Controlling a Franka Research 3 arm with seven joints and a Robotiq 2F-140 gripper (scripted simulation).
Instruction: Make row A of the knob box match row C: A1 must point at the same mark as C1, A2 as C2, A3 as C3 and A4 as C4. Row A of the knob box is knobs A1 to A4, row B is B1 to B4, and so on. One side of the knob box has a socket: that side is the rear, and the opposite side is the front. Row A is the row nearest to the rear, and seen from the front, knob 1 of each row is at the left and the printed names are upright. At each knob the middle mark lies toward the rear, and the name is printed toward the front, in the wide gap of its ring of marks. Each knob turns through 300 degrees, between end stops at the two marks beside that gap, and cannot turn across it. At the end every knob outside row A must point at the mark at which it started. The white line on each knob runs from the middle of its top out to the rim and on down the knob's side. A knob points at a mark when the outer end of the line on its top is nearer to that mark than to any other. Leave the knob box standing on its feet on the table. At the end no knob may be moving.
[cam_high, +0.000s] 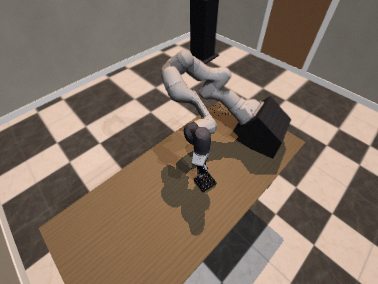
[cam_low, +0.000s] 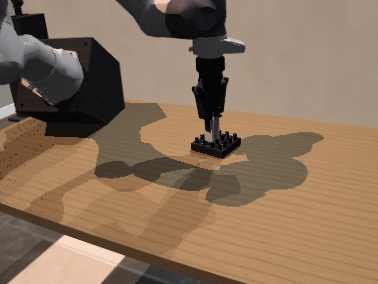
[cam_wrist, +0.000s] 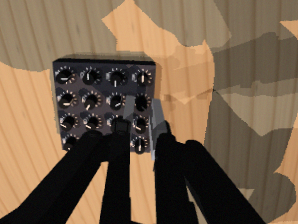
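Note:
The knob box (cam_high: 205, 188) (cam_low: 206, 150) (cam_wrist: 104, 89) is a small black block with a grid of round knobs, standing on the table. Its printed names are too small to read, and I cannot make out the socket. My gripper (cam_low: 212, 134) (cam_wrist: 141, 109) points down over the box. Its narrow gap lies around the second knob from the top in the right-hand column of the wrist view; a thin gap shows at that knob's right side, and its line is unclear. In the wrist view's top row, the third knob (cam_wrist: 116, 77) has its line pointing down. The fingers hide part of the lower rows.
The wooden table (cam_high: 115, 215) (cam_low: 300, 225) carries the box near its middle. The arm's black base block (cam_high: 265, 127) (cam_low: 102, 80) stands at one end. Shadows of the arm lie across the table around the box.

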